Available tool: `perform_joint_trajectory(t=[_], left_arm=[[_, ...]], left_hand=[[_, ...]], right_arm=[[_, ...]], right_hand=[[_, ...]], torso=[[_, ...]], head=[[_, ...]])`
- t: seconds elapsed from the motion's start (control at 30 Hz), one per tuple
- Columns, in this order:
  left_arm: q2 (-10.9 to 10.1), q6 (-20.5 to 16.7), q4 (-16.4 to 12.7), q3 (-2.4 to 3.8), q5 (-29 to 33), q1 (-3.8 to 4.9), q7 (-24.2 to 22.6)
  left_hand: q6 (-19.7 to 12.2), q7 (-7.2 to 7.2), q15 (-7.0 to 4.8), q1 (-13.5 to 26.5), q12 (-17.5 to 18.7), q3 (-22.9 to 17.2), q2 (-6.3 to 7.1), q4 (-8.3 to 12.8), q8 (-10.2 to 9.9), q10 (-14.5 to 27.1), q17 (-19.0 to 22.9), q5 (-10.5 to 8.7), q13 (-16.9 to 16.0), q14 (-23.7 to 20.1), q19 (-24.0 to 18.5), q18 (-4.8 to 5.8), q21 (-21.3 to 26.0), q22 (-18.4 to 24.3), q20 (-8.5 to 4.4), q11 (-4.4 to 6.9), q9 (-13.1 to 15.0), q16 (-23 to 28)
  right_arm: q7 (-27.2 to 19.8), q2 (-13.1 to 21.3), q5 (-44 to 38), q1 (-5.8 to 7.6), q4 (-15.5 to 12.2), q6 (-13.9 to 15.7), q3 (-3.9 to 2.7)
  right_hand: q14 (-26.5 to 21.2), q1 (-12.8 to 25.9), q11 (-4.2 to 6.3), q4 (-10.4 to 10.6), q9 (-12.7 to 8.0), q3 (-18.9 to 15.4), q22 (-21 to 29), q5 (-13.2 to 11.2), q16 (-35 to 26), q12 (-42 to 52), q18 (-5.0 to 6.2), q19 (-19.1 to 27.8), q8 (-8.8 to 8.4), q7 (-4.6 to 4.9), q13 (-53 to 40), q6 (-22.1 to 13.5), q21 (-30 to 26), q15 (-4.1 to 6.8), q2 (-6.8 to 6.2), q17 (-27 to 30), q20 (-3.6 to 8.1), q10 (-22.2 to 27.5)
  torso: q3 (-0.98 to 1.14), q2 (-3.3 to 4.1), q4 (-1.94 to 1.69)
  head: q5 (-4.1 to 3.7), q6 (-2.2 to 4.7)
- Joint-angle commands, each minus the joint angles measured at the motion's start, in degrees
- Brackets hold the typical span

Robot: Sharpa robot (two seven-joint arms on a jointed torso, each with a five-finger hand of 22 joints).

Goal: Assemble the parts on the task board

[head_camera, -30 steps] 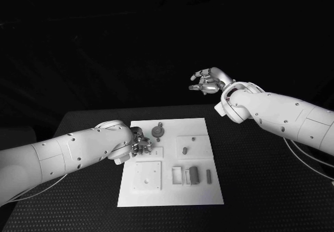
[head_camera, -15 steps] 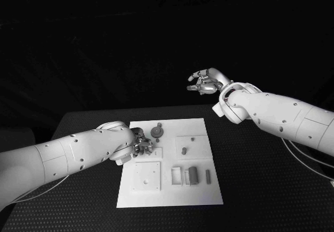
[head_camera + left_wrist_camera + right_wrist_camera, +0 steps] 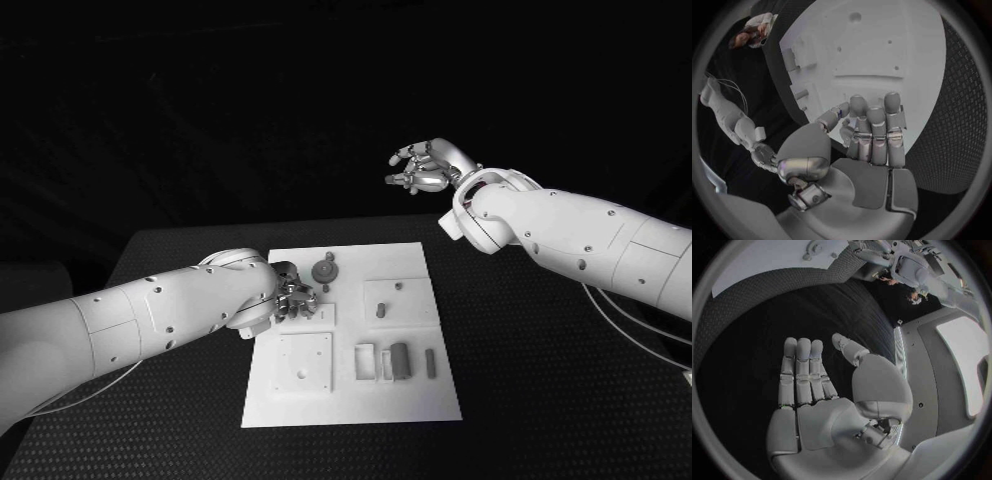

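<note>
The left hand sits low over the left edge of the task board, above a small raised square near that edge. In the left wrist view its fingers lie straight and close together, pointing over the white plate, with the thumb bent across beside them. I cannot tell whether anything is pinched there, since the fingertips hide whatever lies under them. The board lies lengthwise in the middle of the black table, its long sides running away from the robot. Just beside the left hand, toward the far end of the board, rests a round grey part with a small stub on top. Nearer the robot on the left half is a square plate with small holes. On the right half of the board a short grey peg stands in a raised square. To the right of the square plate, near the front, narrow upright pieces stand side by side, 2 pale blocks and then a darker grey bar, with a slim pin just past it. The right hand hangs in the air beyond the far right corner of the table, well apart from the board, its fingers loosely curled and holding nothing.
</note>
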State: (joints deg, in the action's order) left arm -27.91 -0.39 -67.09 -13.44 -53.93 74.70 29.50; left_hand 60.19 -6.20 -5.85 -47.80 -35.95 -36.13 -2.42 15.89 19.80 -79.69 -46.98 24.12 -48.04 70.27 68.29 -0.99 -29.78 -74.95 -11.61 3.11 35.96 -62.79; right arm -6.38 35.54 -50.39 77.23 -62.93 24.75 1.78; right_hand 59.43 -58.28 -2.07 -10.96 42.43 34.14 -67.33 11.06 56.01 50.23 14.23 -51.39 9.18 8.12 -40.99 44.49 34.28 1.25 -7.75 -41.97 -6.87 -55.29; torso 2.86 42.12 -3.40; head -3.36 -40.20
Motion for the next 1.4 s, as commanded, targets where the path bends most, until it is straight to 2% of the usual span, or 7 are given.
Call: perform_joint_trajectory(t=[0.03, 0.2, 0.37, 1.4], left_arm=[[-0.02, 2.42, -0.08, -0.25, -0.90, -0.42, 0.18], [-0.23, 2.57, -0.30, -0.25, -1.13, -0.48, 0.13], [-0.40, 2.20, -0.25, -0.25, -1.87, -0.49, 0.15], [-0.67, 3.43, -0.68, -0.25, -2.02, -0.59, 0.32]], left_hand=[[4.76, 3.81, -1.84, 0.33, -0.43, -0.05, -0.18, -0.38, -0.19, 1.06, 0.35, 0.19, 0.02, -2.31, 0.84, -0.68, -0.23, -1.27, -1.35, 0.79, 0.18, -0.55], [5.14, 3.93, -1.83, 0.37, -0.72, -0.03, -0.18, -0.41, -0.14, 1.04, 1.08, 0.25, 0.04, -2.48, 0.82, -0.65, -0.37, -1.28, -1.42, 0.90, 0.32, -1.28], [5.61, 4.02, -1.72, 0.48, -0.81, -0.13, -0.26, -0.23, -0.06, 1.26, 2.30, 1.67, 0.32, -2.98, 0.52, -0.56, -0.40, -1.26, -1.39, 0.95, 0.57, -2.12], [6.19, 4.25, -1.81, 0.84, -1.33, 0.03, -0.38, -0.30, -0.02, 0.90, 4.33, 1.66, 0.77, -3.13, 0.78, -0.65, -0.81, -1.28, -1.49, 1.18, 0.92, -3.84]], right_arm=[[-0.49, -0.08, 0.15, 0.00, 0.03, -0.67, -0.03], [-0.47, -0.11, 0.16, -0.01, 0.11, -0.78, -0.03], [-0.49, -0.10, 0.16, -0.02, 0.10, -0.76, -0.03], [-0.56, -0.22, 0.17, -0.13, 0.30, -1.02, -0.02]], right_hand=[[0.53, -0.20, -2.55, -0.07, -0.11, -0.41, 0.08, -0.25, -0.40, 0.00, 0.41, -0.48, 0.21, 2.60, 0.13, 2.64, -0.27, -0.02, 0.38, -0.11, -0.15, 5.69], [0.60, -0.24, -2.55, -0.07, -0.16, -0.50, 0.10, -0.25, -0.58, 0.07, 0.48, -0.54, 0.23, 2.60, 0.31, 2.65, -0.36, -0.01, 0.38, -0.25, -0.21, 5.69], [0.67, -0.37, -2.55, -0.14, -0.22, -0.54, 0.12, -0.24, -0.76, 0.15, 0.55, -0.60, 0.24, 2.59, 0.50, 2.64, -0.45, -0.01, 0.41, -0.41, -0.27, 5.69], [0.98, -0.60, -2.56, -0.22, -0.51, -0.85, 0.13, -0.23, -1.57, 0.57, 0.77, -0.82, 0.32, 2.60, 1.36, 2.64, -0.85, -0.01, 0.58, -1.21, -0.57, 5.77]], torso=[[0.00, -0.01, 0.01], [0.00, 0.00, -0.01], [-0.01, 0.01, 0.00], [-0.01, 0.01, 0.00]], head=[[0.01, -0.12], [0.04, -0.21], [0.02, -0.23], [0.02, -0.71]])
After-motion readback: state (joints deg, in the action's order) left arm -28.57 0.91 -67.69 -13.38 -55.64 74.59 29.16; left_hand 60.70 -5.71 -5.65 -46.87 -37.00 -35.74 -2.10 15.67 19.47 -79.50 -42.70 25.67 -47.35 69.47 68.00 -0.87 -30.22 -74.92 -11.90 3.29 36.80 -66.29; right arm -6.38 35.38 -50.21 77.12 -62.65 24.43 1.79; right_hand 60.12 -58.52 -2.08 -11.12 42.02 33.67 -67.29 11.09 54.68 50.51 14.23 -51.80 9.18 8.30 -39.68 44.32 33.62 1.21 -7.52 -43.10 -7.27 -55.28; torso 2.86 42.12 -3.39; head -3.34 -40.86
